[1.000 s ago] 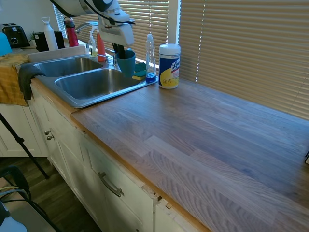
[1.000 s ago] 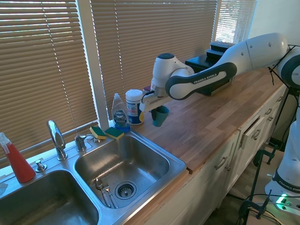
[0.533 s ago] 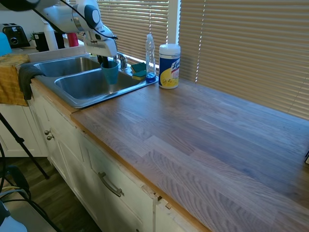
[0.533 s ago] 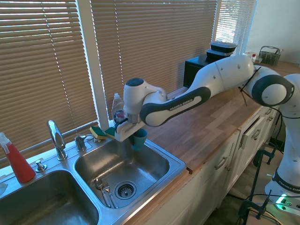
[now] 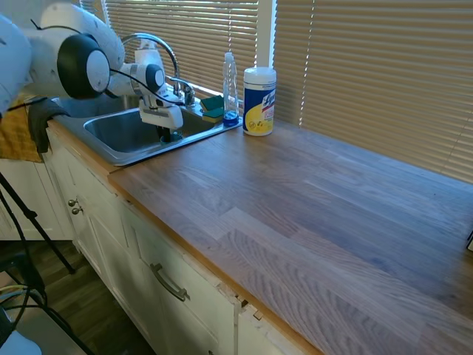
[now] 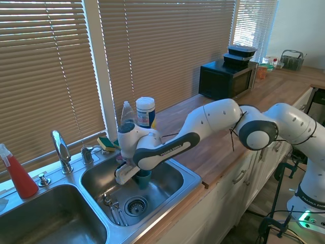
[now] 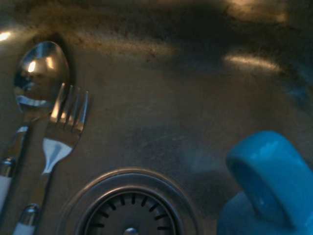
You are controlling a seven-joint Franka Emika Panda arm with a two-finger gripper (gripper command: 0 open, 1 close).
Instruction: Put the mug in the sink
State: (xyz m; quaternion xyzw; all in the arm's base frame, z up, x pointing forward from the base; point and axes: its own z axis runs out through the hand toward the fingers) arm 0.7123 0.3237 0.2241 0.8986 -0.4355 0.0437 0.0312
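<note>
The teal-blue mug (image 6: 144, 179) hangs low inside the right basin of the stainless steel sink (image 6: 193, 178), just above the basin floor and beside the drain (image 6: 135, 206). My gripper (image 6: 141, 175) is shut on the mug, reaching down into the basin from the counter side. In the wrist view the mug (image 7: 266, 188) shows its rim and a looped handle over the basin floor. In the first exterior view my gripper (image 5: 168, 134) is down in the near basin of the sink (image 5: 140, 153), and the sink's near edge hides most of the mug.
A spoon (image 7: 38, 76) and fork (image 7: 62, 128) lie on the basin floor next to the drain (image 7: 129, 210). Behind the sink stand a wipes canister (image 5: 259, 101), a clear bottle (image 5: 230, 87), sponges (image 5: 213, 107) and the faucet (image 6: 61, 148). A red spray bottle (image 6: 18, 176) is far left.
My arm carried the mug from above the counter by the wipes canister, over the sink rim, and lowered it deep into the right basin.
</note>
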